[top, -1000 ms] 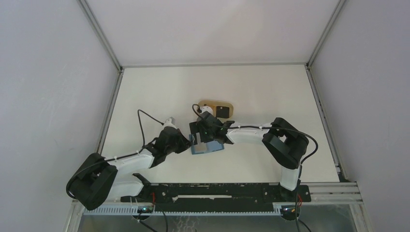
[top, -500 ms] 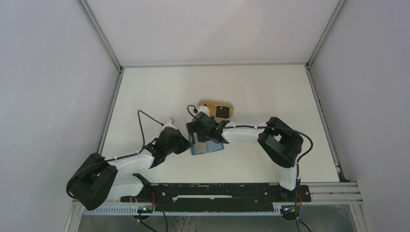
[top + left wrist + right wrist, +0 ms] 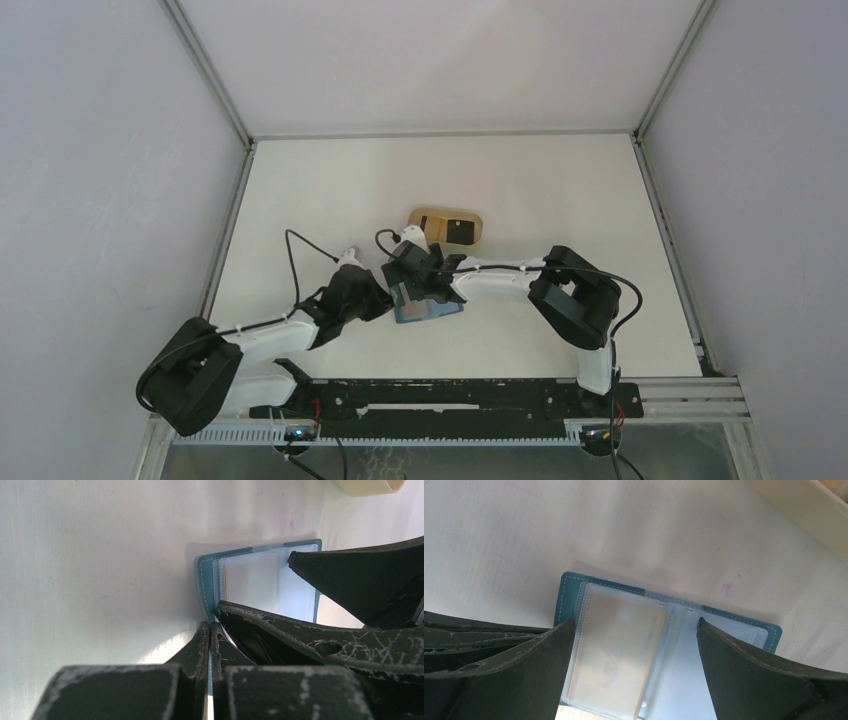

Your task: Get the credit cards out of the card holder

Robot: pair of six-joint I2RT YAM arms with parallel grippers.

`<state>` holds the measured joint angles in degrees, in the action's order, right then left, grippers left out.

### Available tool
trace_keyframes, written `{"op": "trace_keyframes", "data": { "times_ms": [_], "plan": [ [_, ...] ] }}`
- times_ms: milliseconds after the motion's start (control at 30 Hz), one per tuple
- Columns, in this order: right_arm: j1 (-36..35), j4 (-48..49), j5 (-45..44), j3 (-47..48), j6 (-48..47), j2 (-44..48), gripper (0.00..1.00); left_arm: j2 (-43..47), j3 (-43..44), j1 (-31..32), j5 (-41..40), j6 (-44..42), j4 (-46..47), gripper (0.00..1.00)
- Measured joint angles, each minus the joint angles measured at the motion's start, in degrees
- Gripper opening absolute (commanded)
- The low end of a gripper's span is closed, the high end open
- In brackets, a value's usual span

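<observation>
The teal-blue card holder point(image 3: 428, 309) lies open on the table, its lighter blue inside and clear sleeves facing up point(image 3: 734, 630). A tan card point(image 3: 616, 652) sits inside a clear sleeve on its left half. My left gripper point(image 3: 209, 630) is shut on the holder's teal edge point(image 3: 204, 587), pinning it from the left point(image 3: 383, 300). My right gripper point(image 3: 635, 625) is open just above the holder, one finger point(image 3: 524, 670) to the left of the tan card and the other to its right, over the spine. In the top view the right gripper point(image 3: 410, 283) covers the holder's far part.
A beige oval tray point(image 3: 430, 219) stands just beyond the holder, with a dark flat square point(image 3: 461, 231) in it. Its rim shows in the right wrist view point(image 3: 809, 507) and the left wrist view point(image 3: 367, 486). White walls enclose the table.
My right gripper has turned a little, still over the open holder. The left gripper has stayed clamped on the holder's edge.
</observation>
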<state>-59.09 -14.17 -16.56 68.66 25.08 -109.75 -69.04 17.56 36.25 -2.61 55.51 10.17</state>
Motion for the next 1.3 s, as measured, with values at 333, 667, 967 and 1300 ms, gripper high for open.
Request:
{"op": "trace_keyframes", "data": {
  "times_ms": [333, 667, 967, 1300],
  "plan": [
    [2.9, 0.2, 2.2, -2.1, -0.2, 1.7, 0.99, 0.8, 0.0, 0.0, -0.3, 0.0, -0.2, 0.00],
    [6.4, -0.2, 4.3, -5.3, -0.7, 5.2, 1.00, 2.6, 0.0, 0.2, -1.7, 0.0, -0.4, 0.00],
    [6.9, 0.0, 6.3, -5.9, -2.0, 7.2, 1.00, 2.7, 0.0, 0.3, -1.9, 0.0, -0.5, 0.00],
    [9.8, 10.9, 24.6, -7.7, -0.5, 11.0, 0.99, 1.4, 0.0, 0.3, -2.8, 0.0, -0.6, 0.00]
  ]
}}
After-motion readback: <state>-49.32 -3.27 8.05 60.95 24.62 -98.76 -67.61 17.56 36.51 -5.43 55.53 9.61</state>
